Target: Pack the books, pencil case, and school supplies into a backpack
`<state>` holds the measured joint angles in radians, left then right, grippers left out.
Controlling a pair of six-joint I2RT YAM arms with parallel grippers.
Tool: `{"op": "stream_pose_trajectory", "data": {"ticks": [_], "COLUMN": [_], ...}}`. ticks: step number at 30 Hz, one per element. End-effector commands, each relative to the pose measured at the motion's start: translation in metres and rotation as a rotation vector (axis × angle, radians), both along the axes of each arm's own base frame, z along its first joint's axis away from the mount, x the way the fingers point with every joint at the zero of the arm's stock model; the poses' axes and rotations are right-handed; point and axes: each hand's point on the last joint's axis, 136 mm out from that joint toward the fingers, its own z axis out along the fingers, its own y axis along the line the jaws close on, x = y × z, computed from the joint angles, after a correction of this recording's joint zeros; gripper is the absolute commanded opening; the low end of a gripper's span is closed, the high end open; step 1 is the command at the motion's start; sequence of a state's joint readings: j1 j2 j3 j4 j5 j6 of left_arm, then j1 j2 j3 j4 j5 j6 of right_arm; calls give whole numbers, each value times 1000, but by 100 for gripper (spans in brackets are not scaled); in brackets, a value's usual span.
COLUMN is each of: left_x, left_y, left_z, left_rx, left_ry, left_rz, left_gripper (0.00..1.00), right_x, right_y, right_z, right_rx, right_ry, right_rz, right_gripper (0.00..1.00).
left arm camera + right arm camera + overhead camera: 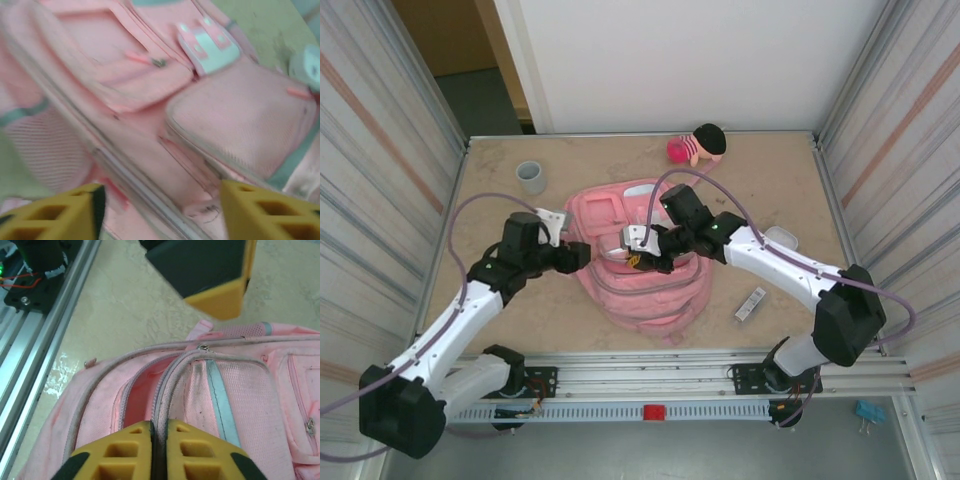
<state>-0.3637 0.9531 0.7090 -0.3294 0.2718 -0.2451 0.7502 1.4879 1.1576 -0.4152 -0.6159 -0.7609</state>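
**Rim pinched, pack not pinned**

The right gripper (159,432) has its yellow fingers pressed together on the zipped rim of the large pink fabric backpack (650,295), which lies flat in the middle of the table (520,300). The left gripper (160,192) hovers over the pack, fingers spread wide, holding nothing. I'd worry that the thin rim slips from the pinch, or that the whole pack drags along, since nothing holds it down. The narrow grey-white strip (751,304) lies to the pack's right.

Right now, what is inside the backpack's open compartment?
Through the slit in the backpack, only pink lining shows. Anything deeper is covered by the flap that the right gripper pinches.
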Motion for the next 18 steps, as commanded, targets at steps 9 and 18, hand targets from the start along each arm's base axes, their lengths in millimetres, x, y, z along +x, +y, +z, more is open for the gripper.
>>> {"op": "stream_pose_trajectory", "data": {"ticks": [9, 18], "left_x": [6, 5], "left_y": [9, -53], "left_z": [101, 114], "left_rx": [-88, 54], "left_ry": [-196, -271], "left_rz": [99, -93], "left_gripper": [86, 87], "right_x": [3, 41], "right_y": [-17, -112], "right_z": [66, 61], "right_rx": [113, 167], "right_ry": [332, 699], "right_rz": [-295, -908], "right_gripper": [49, 52]}}
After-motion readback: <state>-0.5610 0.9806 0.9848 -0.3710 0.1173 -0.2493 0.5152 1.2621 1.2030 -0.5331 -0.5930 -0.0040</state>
